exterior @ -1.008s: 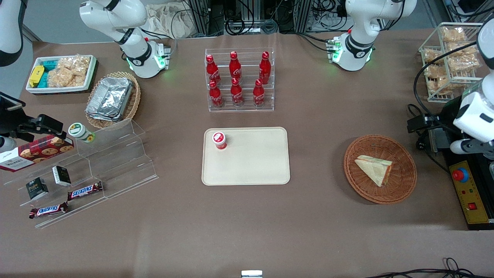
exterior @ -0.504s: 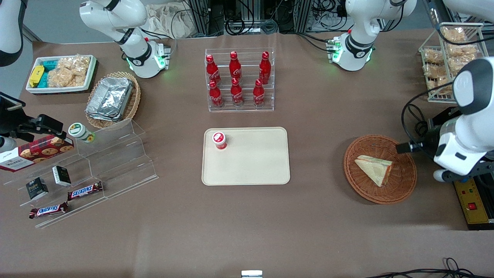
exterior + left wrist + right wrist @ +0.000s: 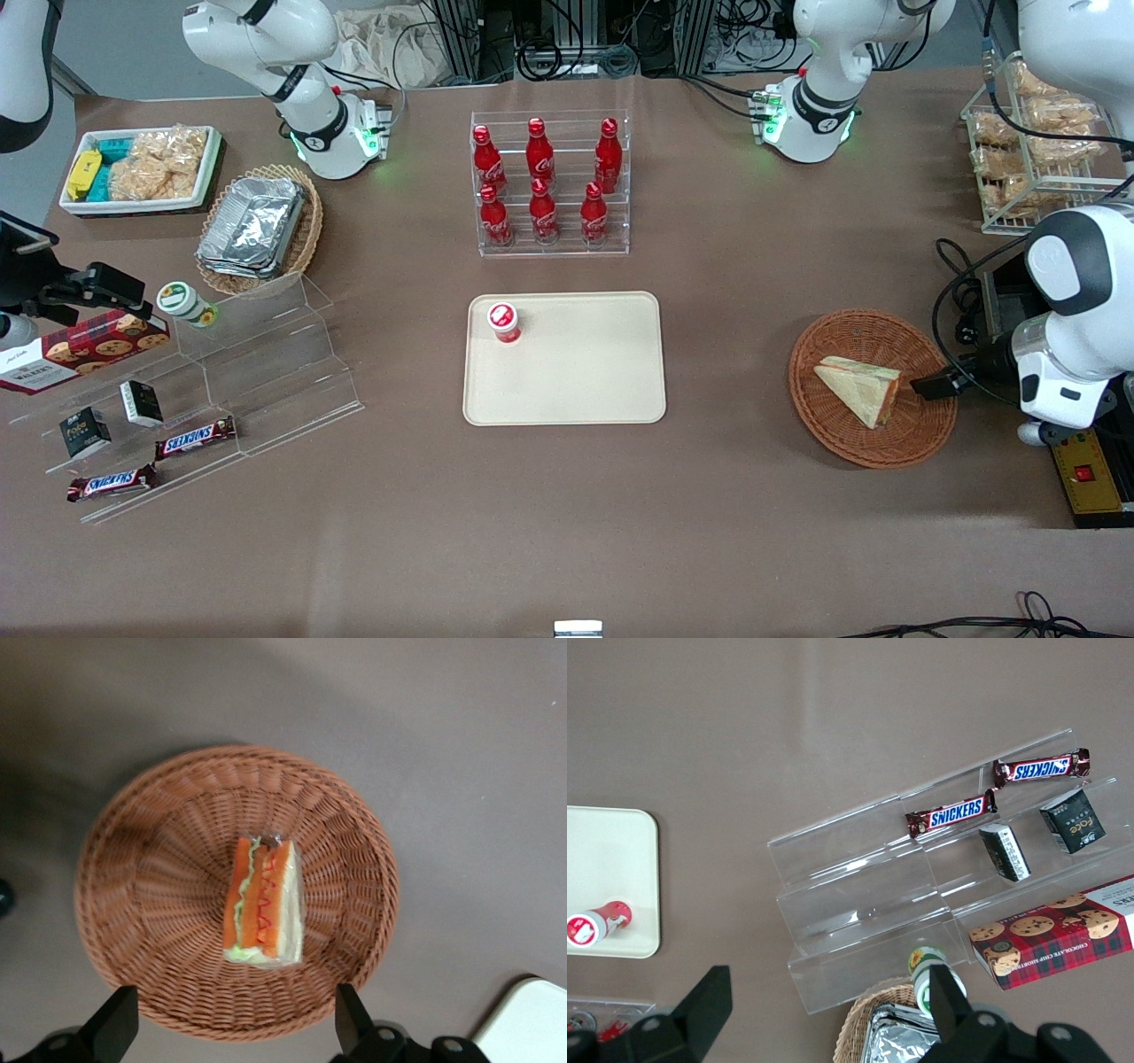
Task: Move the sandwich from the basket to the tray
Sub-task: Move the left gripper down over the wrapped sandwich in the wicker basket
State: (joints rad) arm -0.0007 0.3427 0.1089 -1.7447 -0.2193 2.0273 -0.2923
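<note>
The sandwich (image 3: pixel 861 390), a pale triangular wedge, lies in the reddish-brown wicker basket (image 3: pixel 846 335) toward the working arm's end of the table. In the left wrist view the sandwich (image 3: pixel 264 904) shows its orange-red filling at the middle of the basket (image 3: pixel 159 868). My gripper (image 3: pixel 930 386) hovers above the basket's rim, beside the sandwich and not touching it. It (image 3: pixel 232 1028) is open, and its two dark fingertips (image 3: pixel 115 1028) straddle the basket's edge with nothing between them. The cream tray (image 3: pixel 585 372) lies at the table's middle; one corner of the tray (image 3: pixel 532 1028) also shows in the left wrist view.
A small red-capped bottle (image 3: pixel 503 321) stands on the tray's corner. A rack of red cola bottles (image 3: pixel 549 186) stands farther from the camera than the tray. A wire rack of bagged snacks (image 3: pixel 1028 133) and a yellow control box (image 3: pixel 1085 470) sit near the working arm.
The working arm has swung nearer to the camera and toward the basket. Its gripper, which was off beside the basket, now hangs over the basket's rim. The sandwich has not moved.
</note>
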